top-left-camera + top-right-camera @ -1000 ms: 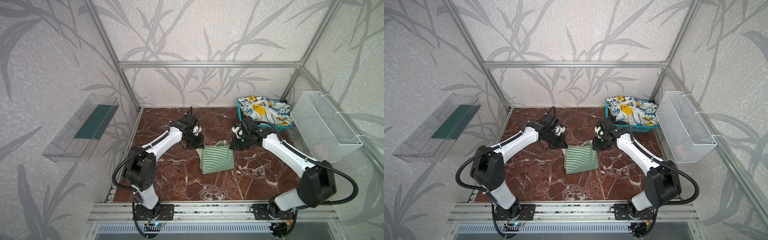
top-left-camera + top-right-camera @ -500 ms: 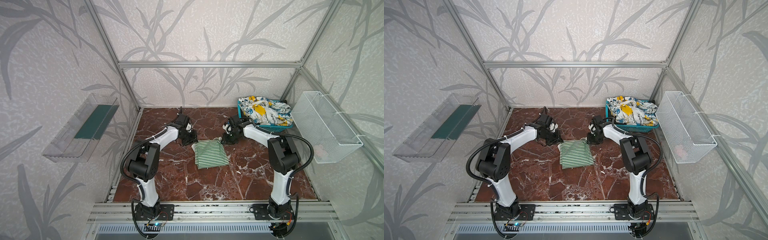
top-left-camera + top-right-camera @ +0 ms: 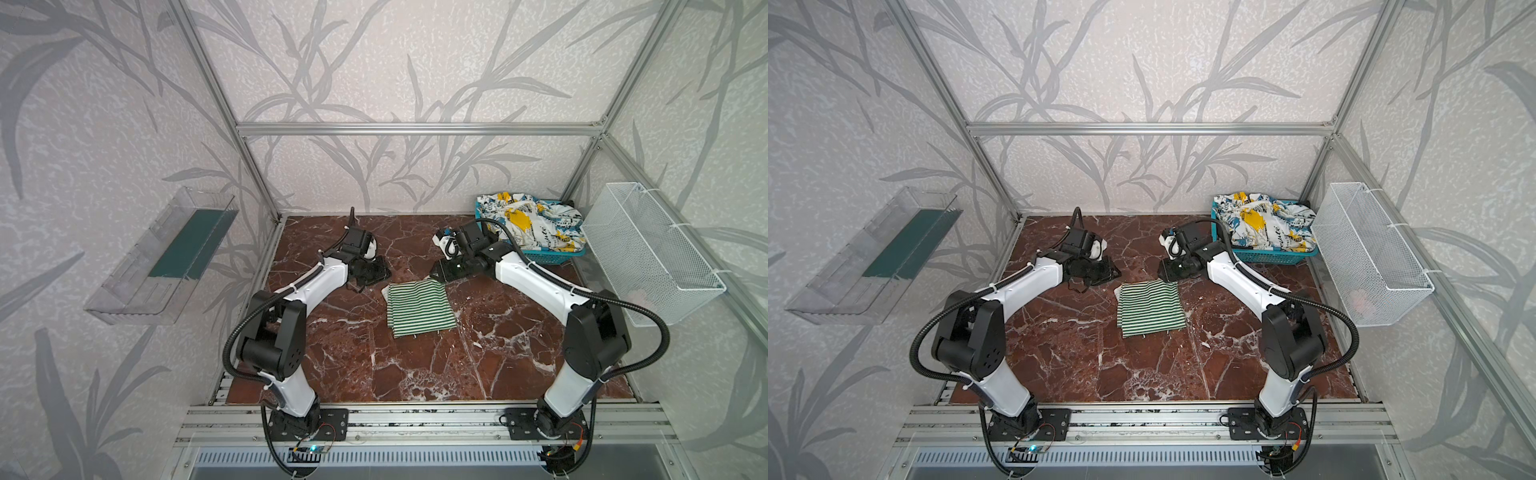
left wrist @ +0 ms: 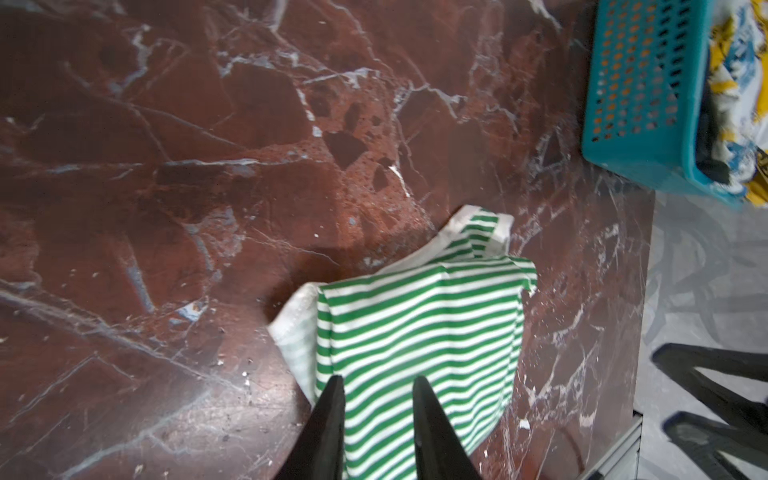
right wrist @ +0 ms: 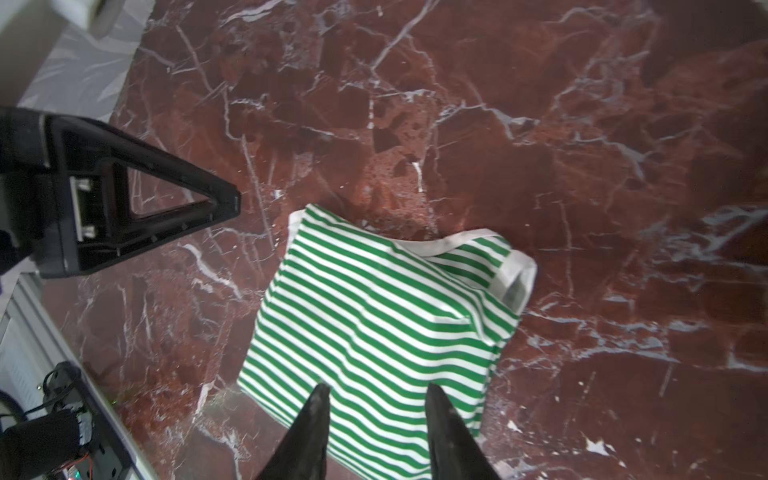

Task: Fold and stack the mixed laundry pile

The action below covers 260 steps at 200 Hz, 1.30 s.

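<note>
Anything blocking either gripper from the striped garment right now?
Nothing visible. The green-and-white striped garment lies folded on the bare marble table. The left gripper and right gripper hover open near its far corners, with nothing between them and the cloth.

Your surfaces: glossy stone-look table, soft cloth, plastic and metal around it.

The tabletop (image 3: 415, 365) you work on is red-brown with white veins, marble-like, smooth and shiny enough to catch glare. At its centre the striped garment (image 3: 419, 309) is soft matt cloth with a plain white hem band. At 1 o'clock the printed garment (image 3: 528, 220) is thin crumpled cloth in a teal basket (image 4: 640, 83) of smooth perforated plastic. At 3 o'clock the mesh basket (image 3: 648, 257) is white-coated wire. At 9 o'clock the wall tray (image 3: 137, 286) is clear glossy plastic. The frame bars (image 3: 415, 129) are silvery metal, the walls (image 3: 415, 62) rough-textured. Your left gripper (image 4: 377, 382) and right gripper (image 5: 377, 388) are matt black, plastic by the look.
</note>
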Motion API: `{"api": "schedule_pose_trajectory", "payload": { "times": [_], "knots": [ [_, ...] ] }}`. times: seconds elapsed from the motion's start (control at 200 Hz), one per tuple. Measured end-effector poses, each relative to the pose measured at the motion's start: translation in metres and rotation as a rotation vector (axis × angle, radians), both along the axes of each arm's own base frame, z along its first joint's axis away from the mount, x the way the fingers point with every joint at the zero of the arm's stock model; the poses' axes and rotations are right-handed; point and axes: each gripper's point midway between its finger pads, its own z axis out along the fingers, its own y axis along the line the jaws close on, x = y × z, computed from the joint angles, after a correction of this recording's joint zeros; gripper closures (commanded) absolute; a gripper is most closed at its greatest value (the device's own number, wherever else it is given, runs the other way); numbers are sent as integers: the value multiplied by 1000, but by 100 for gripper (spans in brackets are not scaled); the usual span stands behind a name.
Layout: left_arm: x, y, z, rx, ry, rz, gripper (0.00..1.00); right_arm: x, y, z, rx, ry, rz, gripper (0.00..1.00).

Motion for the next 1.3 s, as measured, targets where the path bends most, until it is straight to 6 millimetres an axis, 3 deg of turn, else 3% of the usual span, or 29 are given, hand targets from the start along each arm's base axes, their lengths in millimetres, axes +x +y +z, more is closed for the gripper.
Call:
{"api": "schedule_pose_trajectory", "payload": {
  "times": [0.065,0.14,0.32,0.415,0.52,0.68,0.91,0.98,1.055,1.2,1.3],
  "knots": [
    [-11,-11,9,-1,-31,-43,72,-5,4,-10,-12,20,13,67],
    [-30,-18,5,11,-34,-70,71,-5,4,-27,-32,58,8,69],
    [-86,-8,-45,58,84,-41,63,0,-3,-84,-121,150,-35,77],
    [-101,5,-62,85,130,2,60,6,-8,-111,-181,184,-75,79],
    [-103,10,-63,92,127,32,52,17,-12,-130,-235,206,-118,79],
    [-95,9,-52,74,75,56,36,36,-5,-130,-239,194,-155,76],
    [-84,5,-59,81,62,47,36,26,-8,-125,-220,197,-150,58],
    [-78,2,-68,91,78,43,39,16,-12,-117,-220,207,-140,57],
    [-74,-1,-77,98,97,41,42,8,-15,-93,-205,190,-127,55],
    [-70,-4,-88,104,120,36,50,-5,-24,-7,-123,47,-118,53],
    [-65,-10,-89,93,122,25,56,-25,-39,53,-58,-75,-124,51]
  ]
}}
